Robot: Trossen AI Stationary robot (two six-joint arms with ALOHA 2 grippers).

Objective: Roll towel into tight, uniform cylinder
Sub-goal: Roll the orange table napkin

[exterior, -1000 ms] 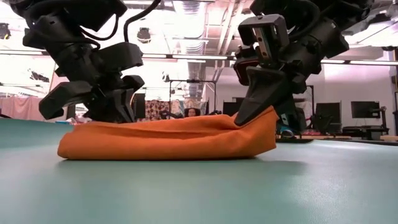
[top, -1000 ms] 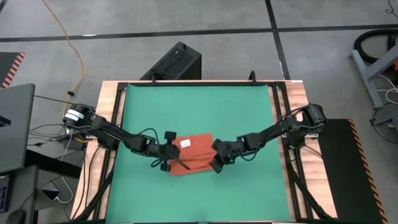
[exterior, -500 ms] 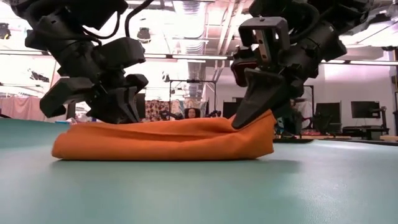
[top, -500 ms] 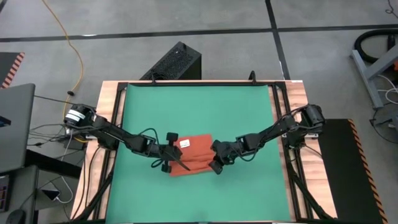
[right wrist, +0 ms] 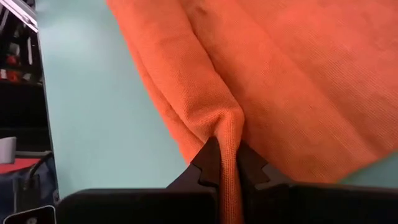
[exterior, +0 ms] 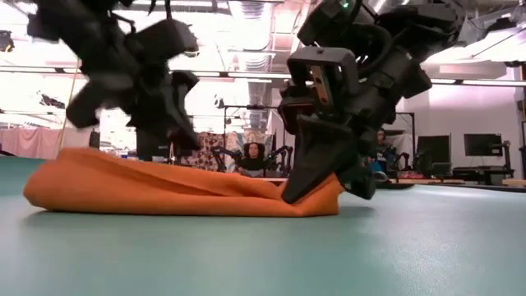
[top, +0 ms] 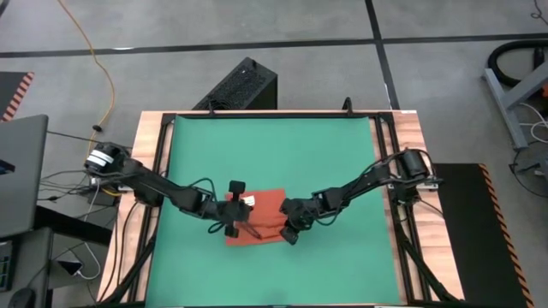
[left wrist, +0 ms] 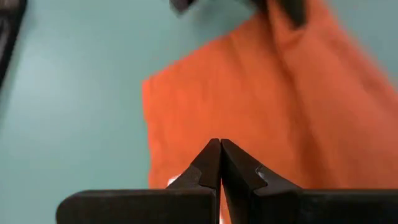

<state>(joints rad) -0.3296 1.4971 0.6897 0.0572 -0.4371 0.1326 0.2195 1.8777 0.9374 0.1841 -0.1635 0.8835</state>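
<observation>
The left tool (top: 233, 216), its fingers pressed together with nothing visibly caught between the tips, sits over the left edge of the towel (top: 261, 218). The orange-red towel lies bunched in a low folded heap on the green mat (top: 342, 162), near the mat's middle, its small white tag (top: 250, 200) just beside the left tool. At the towel's right edge, the right tool (top: 289, 229) pinches a raised fold of the cloth, fingers clamped on it.
</observation>
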